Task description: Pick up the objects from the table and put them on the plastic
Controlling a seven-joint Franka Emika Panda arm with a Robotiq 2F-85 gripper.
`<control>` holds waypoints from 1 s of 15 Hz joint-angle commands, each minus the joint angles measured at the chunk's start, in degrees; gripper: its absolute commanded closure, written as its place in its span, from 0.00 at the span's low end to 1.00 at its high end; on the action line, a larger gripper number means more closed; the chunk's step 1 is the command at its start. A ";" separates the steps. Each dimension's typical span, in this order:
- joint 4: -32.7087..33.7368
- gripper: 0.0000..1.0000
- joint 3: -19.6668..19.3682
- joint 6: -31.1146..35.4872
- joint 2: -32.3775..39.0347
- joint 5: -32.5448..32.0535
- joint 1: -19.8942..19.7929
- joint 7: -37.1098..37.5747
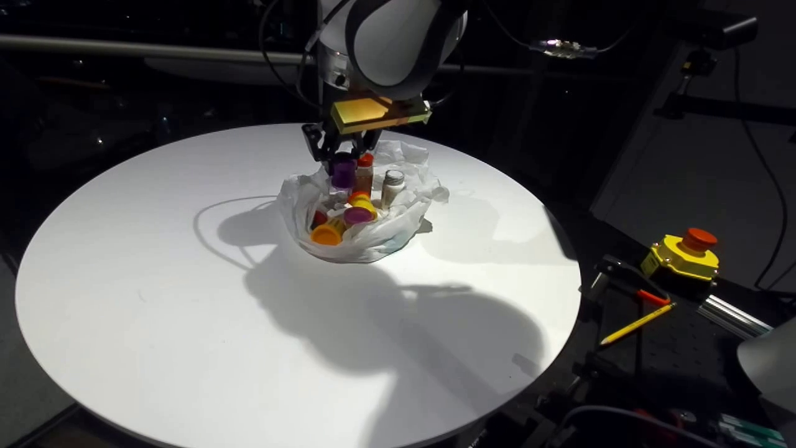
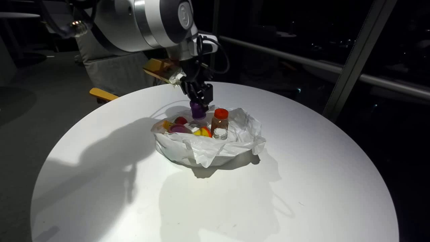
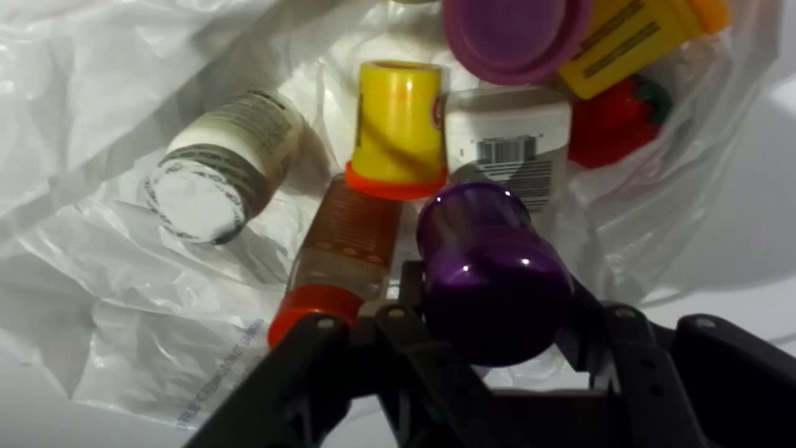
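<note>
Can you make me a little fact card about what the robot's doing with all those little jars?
Hand: closed around a purple jar
Where the purple jar is: over the plastic
Touching the plastic: can't tell
Gathered on the plastic: red-capped brown bottle, white bottle, yellow tub, purple-lidded tub, and more
Table: round and white

Wrinkled, whitish plastic (image 2: 215,153) cups a purple-lidded jar (image 3: 510,31), a yellow jar (image 3: 398,124) and orange-lidded tub (image 3: 622,50), both tipped over, a white container (image 3: 507,127), a red piece (image 3: 612,130), an upright brown bottle (image 3: 351,239) (red-capped) and a leaning white bottle (image 3: 230,162); a purple jar (image 3: 491,280) is held above.
</note>
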 commanded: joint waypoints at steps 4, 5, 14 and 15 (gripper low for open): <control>-0.73 0.25 2.51 1.39 -1.30 3.60 -4.90 -3.40; -1.01 0.18 3.07 1.60 -1.68 4.70 -5.60 -3.88; -22.36 0.00 4.15 -2.99 -23.65 9.42 -8.09 -4.17; -25.61 0.00 3.94 -3.80 -26.51 8.37 -8.02 -3.47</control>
